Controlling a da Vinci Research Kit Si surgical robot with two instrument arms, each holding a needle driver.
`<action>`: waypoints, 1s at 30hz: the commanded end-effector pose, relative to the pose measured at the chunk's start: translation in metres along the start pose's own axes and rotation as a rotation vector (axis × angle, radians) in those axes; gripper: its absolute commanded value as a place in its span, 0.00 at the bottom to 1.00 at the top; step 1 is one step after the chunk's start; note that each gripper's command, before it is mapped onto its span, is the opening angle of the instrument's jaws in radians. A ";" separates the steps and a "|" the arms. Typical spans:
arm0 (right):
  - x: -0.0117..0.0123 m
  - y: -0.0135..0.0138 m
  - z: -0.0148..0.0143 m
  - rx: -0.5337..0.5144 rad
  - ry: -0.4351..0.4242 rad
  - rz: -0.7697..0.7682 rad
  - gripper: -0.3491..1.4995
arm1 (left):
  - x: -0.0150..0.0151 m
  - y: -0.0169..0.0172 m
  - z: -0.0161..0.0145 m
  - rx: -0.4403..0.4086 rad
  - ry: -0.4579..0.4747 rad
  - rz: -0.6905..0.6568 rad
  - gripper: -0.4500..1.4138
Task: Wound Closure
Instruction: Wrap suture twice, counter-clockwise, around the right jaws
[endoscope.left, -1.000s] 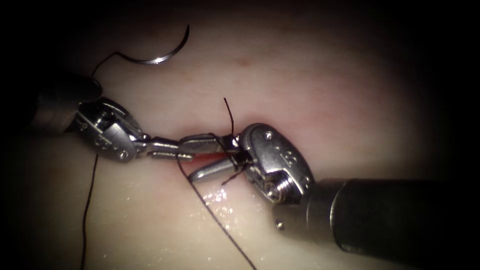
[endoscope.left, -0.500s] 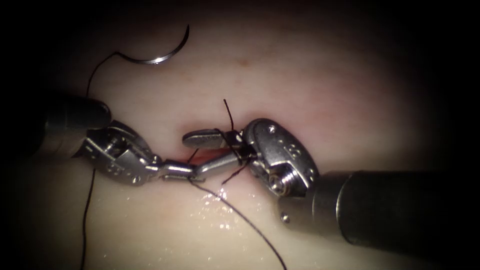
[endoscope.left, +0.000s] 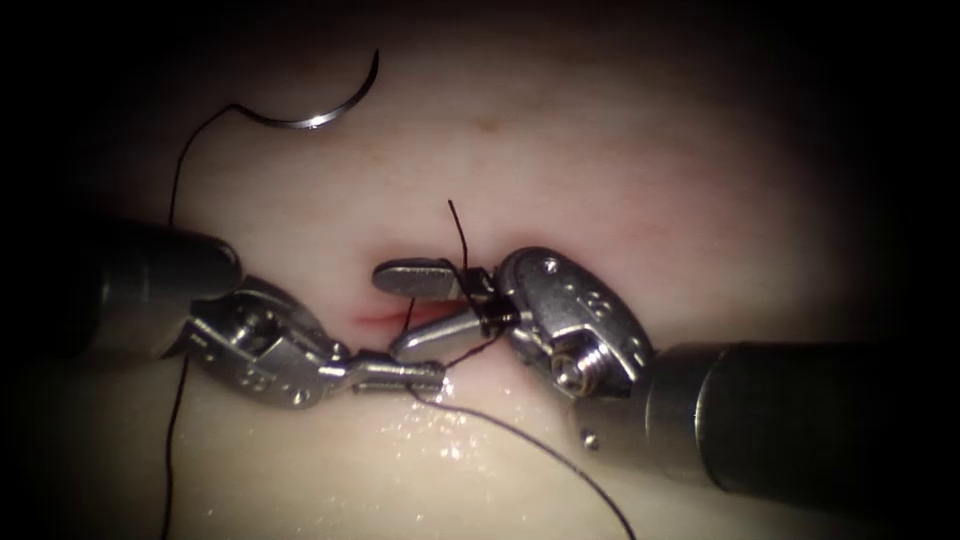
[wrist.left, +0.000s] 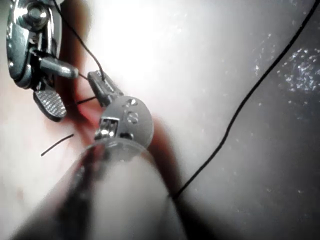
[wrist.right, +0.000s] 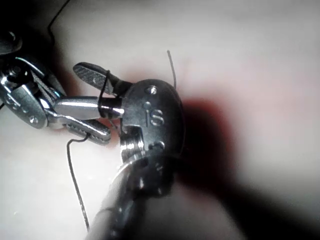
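The curved needle (endoscope.left: 312, 118) lies free on the tissue (endoscope.left: 620, 180) at the far left, outside the cut (endoscope.left: 375, 316). Its thread (endoscope.left: 176, 200) trails down the left side. My left tool (endoscope.left: 432, 377) is shut on the thread just below the cut, and a strand (endoscope.left: 540, 445) runs from there to the lower right. My right tool (endoscope.left: 405, 310) stands open over the cut, holding nothing. Thread is looped around the base of its jaws (endoscope.left: 482, 303). A short thread end (endoscope.left: 457, 225) sticks up above it. The loop (wrist.right: 103, 90) also shows on my right tool (wrist.right: 67, 87), beside my left tool (wrist.left: 102, 84).
Red fluid (endoscope.left: 420, 318) marks the cut between the right tool's jaws. Wet, shiny tissue (endoscope.left: 440, 420) lies below the tools. The right tool's dark shaft (endoscope.left: 800, 420) covers the lower right.
My left tool has drawn out from between the right tool's jaws and moved down and right with the thread. The right tool shifted slightly right, with the loop staying on its jaws.
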 end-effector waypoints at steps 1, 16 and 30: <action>-0.0009 -0.0003 0.0006 -0.045 0.002 -0.006 0.64 | -0.0003 0.0006 0.0008 0.004 -0.015 -0.001 0.00; -0.0006 -0.0009 -0.0017 -0.489 -0.082 -0.116 0.52 | 0.0012 0.0008 0.0006 0.021 -0.092 -0.024 0.00; -0.0018 0.0030 -0.0034 -0.619 -0.111 -0.120 0.56 | 0.0002 -0.0020 0.0005 0.039 -0.153 -0.123 0.00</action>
